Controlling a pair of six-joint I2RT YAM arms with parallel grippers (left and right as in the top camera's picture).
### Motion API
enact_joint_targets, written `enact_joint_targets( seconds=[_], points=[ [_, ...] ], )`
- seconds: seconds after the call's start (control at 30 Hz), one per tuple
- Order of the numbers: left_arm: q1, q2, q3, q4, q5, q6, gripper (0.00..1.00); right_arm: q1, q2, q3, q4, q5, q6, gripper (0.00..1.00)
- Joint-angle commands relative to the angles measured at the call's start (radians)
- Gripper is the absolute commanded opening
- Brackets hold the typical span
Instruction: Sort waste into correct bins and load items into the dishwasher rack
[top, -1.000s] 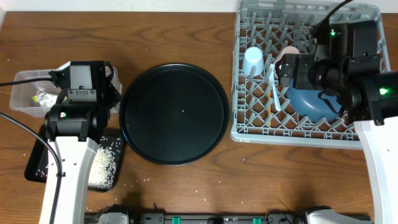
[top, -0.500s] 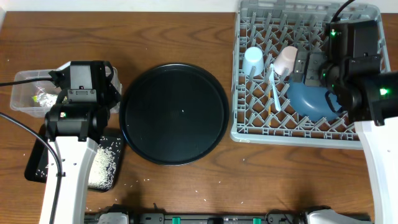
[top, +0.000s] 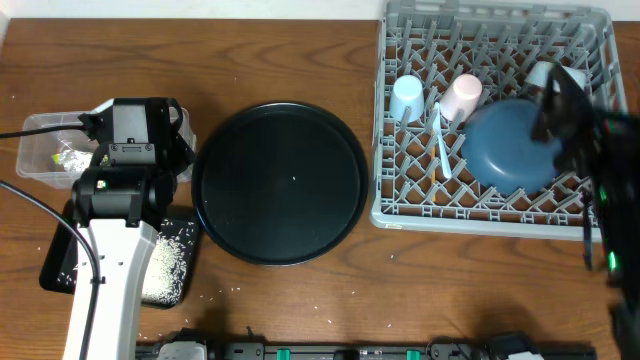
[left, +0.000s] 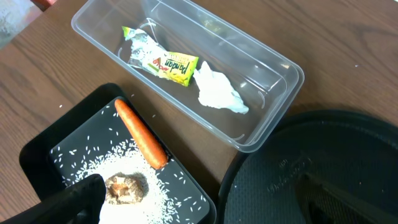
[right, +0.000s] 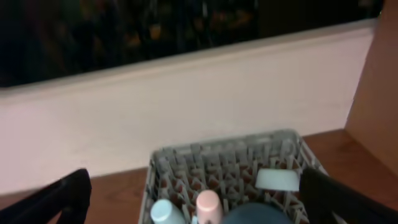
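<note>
Filling the bench's back right corner, the dishwasher rack carries the dark blue bowl near its middle. At the bench's left edge lie the clear box and, nearer the front, the black tray. The left gripper and the right gripper both stand wide, holding nothing. The pink cup, light blue cup and white spoon sit left of the bowl. Carrot, brown lump and rice are in the black tray; tissue and wrapper are in the box.

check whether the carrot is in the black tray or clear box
In the black tray: the carrot lies on its floor among rice.
</note>
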Motion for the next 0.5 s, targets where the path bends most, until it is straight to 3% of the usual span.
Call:
enact_joint_targets(
  seconds=[0.0, 0.27, 0.47],
  points=[
    [0.004, 0.0, 0.001, -0.003, -0.006, -0.016, 0.98, -0.004, -0.153, -0.178, 0.063, 0.01, -0.006, 0.99],
    [0.004, 0.0, 0.001, -0.003, -0.006, -0.016, 0.98, -0.064, -0.599, -0.557, 0.124, 0.009, -0.003, 0.99],
    [0.004, 0.0, 0.001, -0.003, -0.006, -0.016, 0.98, -0.129, -0.792, -0.765, 0.199, -0.018, -0.003, 0.99]
  ],
)
